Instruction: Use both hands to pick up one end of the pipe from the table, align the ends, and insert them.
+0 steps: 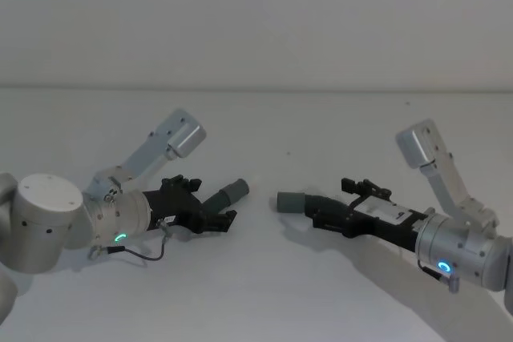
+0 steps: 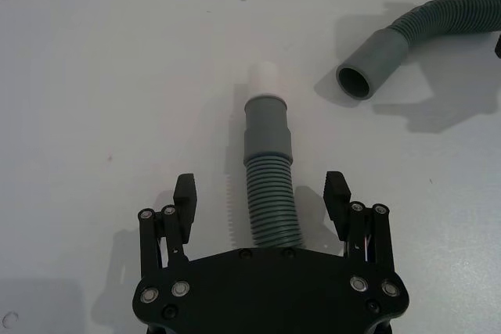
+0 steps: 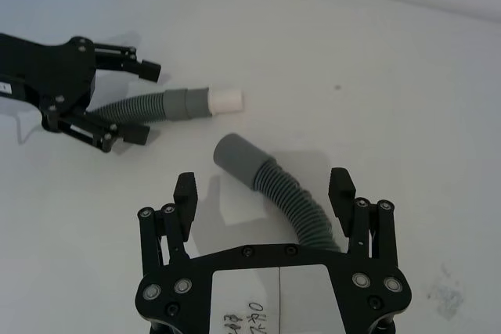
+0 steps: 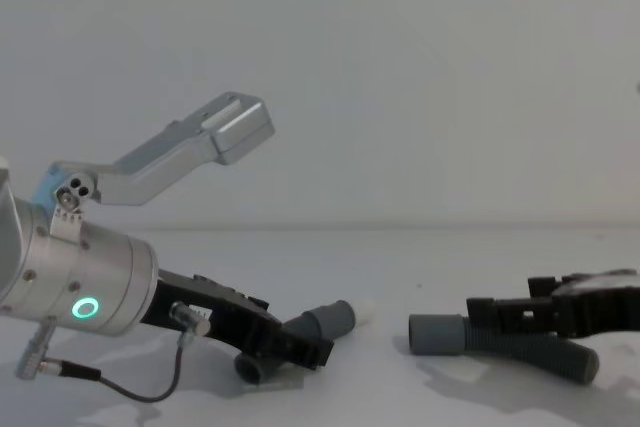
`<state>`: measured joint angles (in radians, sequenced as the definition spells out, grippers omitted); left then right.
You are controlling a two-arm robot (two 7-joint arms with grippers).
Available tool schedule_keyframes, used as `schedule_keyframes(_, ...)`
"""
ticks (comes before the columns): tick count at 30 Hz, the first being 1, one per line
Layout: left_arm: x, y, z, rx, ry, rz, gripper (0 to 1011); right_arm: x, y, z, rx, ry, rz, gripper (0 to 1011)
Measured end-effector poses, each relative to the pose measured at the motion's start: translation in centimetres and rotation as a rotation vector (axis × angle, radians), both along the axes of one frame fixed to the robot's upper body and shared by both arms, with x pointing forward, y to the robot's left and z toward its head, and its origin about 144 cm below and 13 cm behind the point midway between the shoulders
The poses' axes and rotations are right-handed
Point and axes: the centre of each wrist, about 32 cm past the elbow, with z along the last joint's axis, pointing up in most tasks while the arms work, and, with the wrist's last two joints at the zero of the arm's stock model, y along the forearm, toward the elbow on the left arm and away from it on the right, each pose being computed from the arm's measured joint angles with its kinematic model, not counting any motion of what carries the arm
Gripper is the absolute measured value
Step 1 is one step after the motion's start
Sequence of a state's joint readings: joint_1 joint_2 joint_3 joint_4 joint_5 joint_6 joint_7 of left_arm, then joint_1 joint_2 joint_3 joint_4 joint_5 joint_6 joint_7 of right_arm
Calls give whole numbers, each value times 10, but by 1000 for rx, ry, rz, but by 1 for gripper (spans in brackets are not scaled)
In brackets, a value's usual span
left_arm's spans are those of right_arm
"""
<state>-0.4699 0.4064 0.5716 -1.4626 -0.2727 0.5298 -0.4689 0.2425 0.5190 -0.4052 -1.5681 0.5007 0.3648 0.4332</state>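
The left gripper is spread wide, its fingers straddling the ribbed part of the left hose with a gap on each side, so it grips nothing. That hose lies on the table and runs straight out from the gripper's palm, ending in a smooth cuff past the fingertips, with a short white tip sticking out of the cuff. The right gripper is likewise released, jaws wide apart, and the curved right hose passes between its fingers, nearer to one finger than the other; whether it touches that finger cannot be told. Its cuff lies on the table just beyond the fingertips, its open mouth turned toward the left hose. In the head view both grippers sit low over the table, the left one on the left, the right one on the right, pointing inward at each other. The two cuffs lie between them, near but apart, with bare table separating the white tip from the other cuff's mouth, and they are not in line.
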Motion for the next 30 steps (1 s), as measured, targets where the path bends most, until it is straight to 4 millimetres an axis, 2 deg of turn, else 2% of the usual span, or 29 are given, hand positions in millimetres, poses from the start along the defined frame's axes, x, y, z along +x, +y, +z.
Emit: schedule_keyframes(30, 4, 2, -3, -4, -15, 20, 1000, 6, -6, -12, -60, 12, -40, 1001)
